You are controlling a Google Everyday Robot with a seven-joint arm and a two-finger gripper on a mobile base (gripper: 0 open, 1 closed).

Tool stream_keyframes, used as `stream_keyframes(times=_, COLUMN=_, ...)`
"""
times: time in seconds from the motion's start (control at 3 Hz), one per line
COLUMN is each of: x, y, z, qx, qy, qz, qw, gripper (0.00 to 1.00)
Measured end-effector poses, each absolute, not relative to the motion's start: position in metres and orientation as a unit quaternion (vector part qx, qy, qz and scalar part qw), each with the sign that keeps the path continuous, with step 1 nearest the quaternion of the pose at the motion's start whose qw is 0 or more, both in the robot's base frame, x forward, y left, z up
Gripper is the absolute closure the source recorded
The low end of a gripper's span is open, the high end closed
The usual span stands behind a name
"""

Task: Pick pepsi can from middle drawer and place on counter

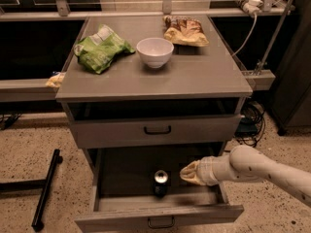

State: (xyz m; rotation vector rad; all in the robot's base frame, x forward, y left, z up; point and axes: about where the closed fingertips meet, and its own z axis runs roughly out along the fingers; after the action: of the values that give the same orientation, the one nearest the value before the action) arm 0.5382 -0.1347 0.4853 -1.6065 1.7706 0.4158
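Down in the open, wide grey metal middle drawer (pixel 104 178), the small dark blue pepsi can (pixel 161 182) stands upright near the front wall. A sideways nudge could topple it, since the tan-tipped gripper (pixel 191 173) sits just right of it, apart, holding nothing; it is closed.

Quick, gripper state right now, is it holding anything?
Gripper: inside the middle drawer, just right of the pepsi can, not holding it; closed.
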Motion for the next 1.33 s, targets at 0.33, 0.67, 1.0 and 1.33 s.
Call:
stream_keyframes(times=0.33, x=0.537, y=-0.133, z=0.481, qx=-0.620, qy=0.683, qz=0.164, qw=0.350, gripper=1.00)
stream_keyframes(times=0.67, x=0.538, y=-0.133, z=0.476, qx=-0.613, qy=0.686, qz=0.167, qw=0.355, gripper=1.00)
stream_keyframes(times=1.0, x=0.542, y=-0.128, z=0.467, qx=-0.606, qy=0.687, qz=0.175, qw=0.360, gripper=0.81)
stream_keyframes(times=1.33, x=0.545, y=-0.126, z=0.461, qx=-0.599, qy=0.690, qz=0.182, qw=0.363, gripper=0.58)
